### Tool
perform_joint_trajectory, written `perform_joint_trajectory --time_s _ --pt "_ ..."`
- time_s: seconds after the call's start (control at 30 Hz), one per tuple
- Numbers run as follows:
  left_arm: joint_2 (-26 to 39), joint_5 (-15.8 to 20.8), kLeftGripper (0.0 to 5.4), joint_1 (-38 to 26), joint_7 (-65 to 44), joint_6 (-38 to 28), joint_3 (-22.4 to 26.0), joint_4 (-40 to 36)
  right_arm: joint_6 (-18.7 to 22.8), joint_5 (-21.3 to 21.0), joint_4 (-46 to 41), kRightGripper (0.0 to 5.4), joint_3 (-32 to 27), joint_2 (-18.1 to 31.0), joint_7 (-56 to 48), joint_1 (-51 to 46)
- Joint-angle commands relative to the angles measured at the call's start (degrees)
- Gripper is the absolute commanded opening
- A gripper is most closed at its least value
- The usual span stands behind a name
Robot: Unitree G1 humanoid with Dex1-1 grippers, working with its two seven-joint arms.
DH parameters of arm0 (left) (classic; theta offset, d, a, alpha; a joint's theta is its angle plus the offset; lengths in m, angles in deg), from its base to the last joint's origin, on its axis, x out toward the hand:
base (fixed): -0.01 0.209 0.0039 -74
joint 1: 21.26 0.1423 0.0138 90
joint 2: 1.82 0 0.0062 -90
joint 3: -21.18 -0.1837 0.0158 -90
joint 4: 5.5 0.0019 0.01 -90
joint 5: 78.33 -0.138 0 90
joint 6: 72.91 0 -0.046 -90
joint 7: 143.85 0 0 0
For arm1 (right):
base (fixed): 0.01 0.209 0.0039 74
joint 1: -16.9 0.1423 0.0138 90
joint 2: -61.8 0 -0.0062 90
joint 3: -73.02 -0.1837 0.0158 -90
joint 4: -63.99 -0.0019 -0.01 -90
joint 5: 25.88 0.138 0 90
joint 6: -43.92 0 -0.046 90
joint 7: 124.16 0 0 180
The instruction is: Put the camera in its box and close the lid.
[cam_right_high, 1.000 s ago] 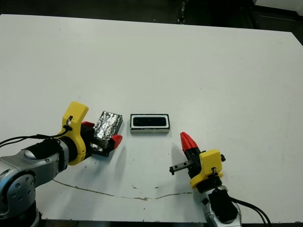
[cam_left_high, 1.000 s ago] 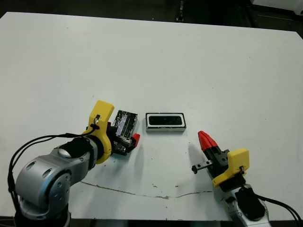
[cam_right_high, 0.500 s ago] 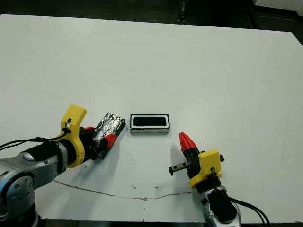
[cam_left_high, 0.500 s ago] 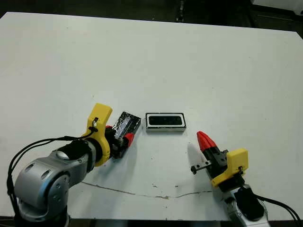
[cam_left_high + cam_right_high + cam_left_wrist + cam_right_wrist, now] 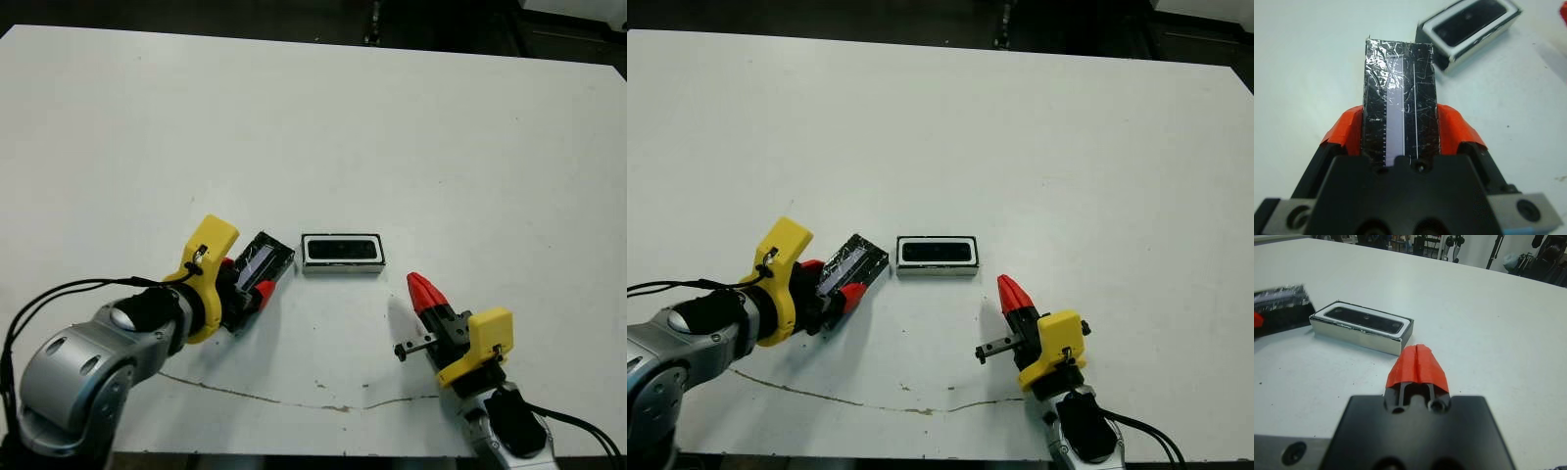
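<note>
The lid [image 5: 265,260], a glossy crinkled black slab with a pale stripe, is clamped between the red fingers of my left gripper [image 5: 1400,122], just left of the box and tilted low over the table. The box [image 5: 342,266] lies at the table's middle, a small silvery-sided tray with its top uncovered. Inside it rests the camera [image 5: 341,250], a slim black bar, which also shows in the right wrist view [image 5: 1364,318]. My right gripper [image 5: 423,289] hovers right of and nearer than the box, shut with nothing in it.
A thin dark crack line [image 5: 294,397] runs across the white table near its front edge. Dark stands and equipment [image 5: 1449,245] show beyond the table's far edge.
My left gripper has closed on the lid, which sits about where it was. The right gripper has barely moved.
</note>
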Motion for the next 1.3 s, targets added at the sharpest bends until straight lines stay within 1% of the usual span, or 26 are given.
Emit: perform_joint_trajectory --time_s 0.03,0.13,0.23,0.27,0.33,0.5,0.63,0.83,0.97,1.13,1.2,1.3 --pt "4.1 -1.3 3.13 0.9 -5.3 -11.4 -0.9 4.0 1.3 0.2 0.0 0.0 -0.4 0.4 0.2 -0.9" --pt "6.0 -1.2 3.13 -0.4 -10.8 -20.6 0.0 8.7 1.4 0.5 0.2 0.0 -0.5 0.3 0.1 -0.9" --pt "7.6 -1.5 3.13 -3.7 -16.9 -29.4 0.4 14.3 1.4 0.7 0.4 0.0 -0.5 0.2 0.2 -0.9" --pt "7.9 -1.5 3.13 -4.6 -18.4 -31.3 0.4 15.8 1.3 0.7 0.5 0.0 -0.5 0.1 0.2 -0.9" --pt "8.3 -0.5 3.13 -7.1 -22.0 -33.8 0.7 19.6 1.3 1.0 0.6 0.0 -0.5 0.2 0.1 -0.9" --pt "9.5 -0.2 3.13 -13.3 -30.1 -37.6 -0.8 28.1 0.8 1.1 0.8 0.0 -0.9 0.7 -0.3 -0.9" --pt "9.5 -1.2 3.13 -17.1 -35.8 -40.3 -3.3 34.5 0.0 1.6 1.3 0.0 -1.5 1.0 -0.7 -0.5" --pt "8.7 -3.7 3.13 -20.4 -42.6 -45.7 -7.2 41.7 -0.4 2.6 1.6 0.0 -2.7 1.4 -1.7 0.2" --pt "7.9 -4.8 3.13 -21.4 -45.2 -47.8 -8.8 44.7 -0.5 3.6 1.9 0.0 -3.6 1.5 -2.5 0.7" --pt "7.3 -6.3 3.13 -21.9 -47.2 -49.8 -10.2 46.3 -0.5 4.7 2.5 0.0 -4.6 1.7 -3.5 1.5" --pt "7.0 -6.7 3.13 -21.9 -47.8 -50.1 -10.6 46.8 -0.5 5.0 2.6 0.0 -4.9 1.7 -3.8 1.7" --pt "6.6 -6.9 3.13 -22.3 -48.4 -48.7 -11.3 47.3 0.0 5.4 2.4 0.0 -5.3 1.7 -4.0 1.8"
